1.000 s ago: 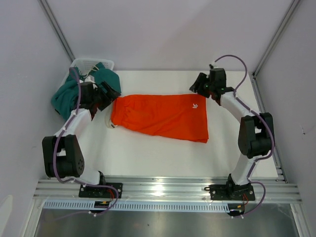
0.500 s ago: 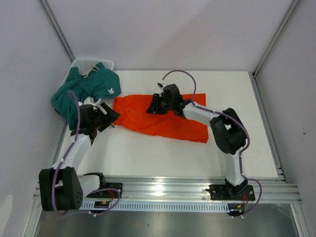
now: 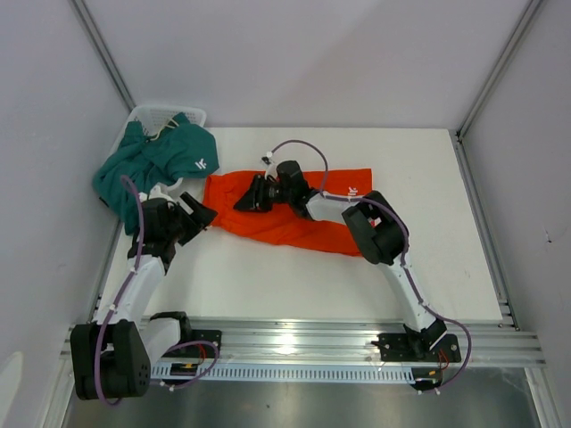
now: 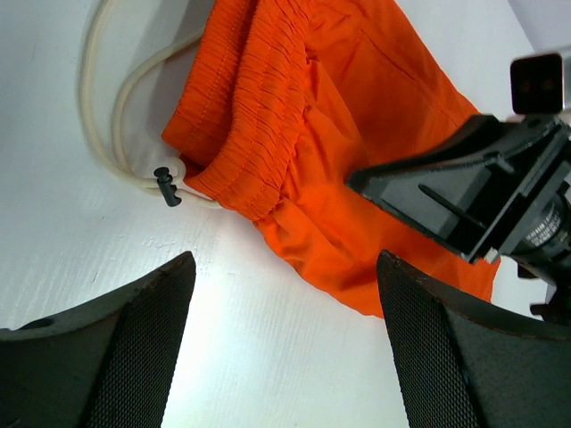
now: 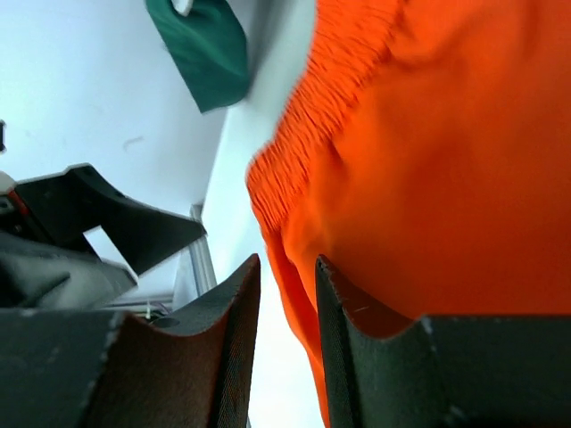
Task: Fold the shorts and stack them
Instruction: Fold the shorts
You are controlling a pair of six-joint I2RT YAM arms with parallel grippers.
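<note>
The orange-red shorts (image 3: 303, 218) lie flat across the middle of the table, waistband to the left; they also show in the left wrist view (image 4: 357, 107) and the right wrist view (image 5: 446, 152). Their white drawstring (image 4: 116, 98) loops on the table. My right gripper (image 3: 250, 201) reaches left over the waistband end, its jaws nearly together with nothing between them. My left gripper (image 3: 198, 214) is open and empty (image 4: 284, 259) just off the shorts' near-left corner. The teal shorts (image 3: 152, 165) hang over the basket.
The white mesh basket (image 3: 169, 114) stands at the back left corner under the teal shorts. The two grippers are close together at the shorts' left end. Bare table (image 3: 437, 223) lies right of the shorts. A metal rail (image 3: 303, 334) runs along the front.
My right arm swept from the back right corner leftward across the orange shorts to the waistband. My left gripper drew back from the basket to the shorts' near-left corner.
</note>
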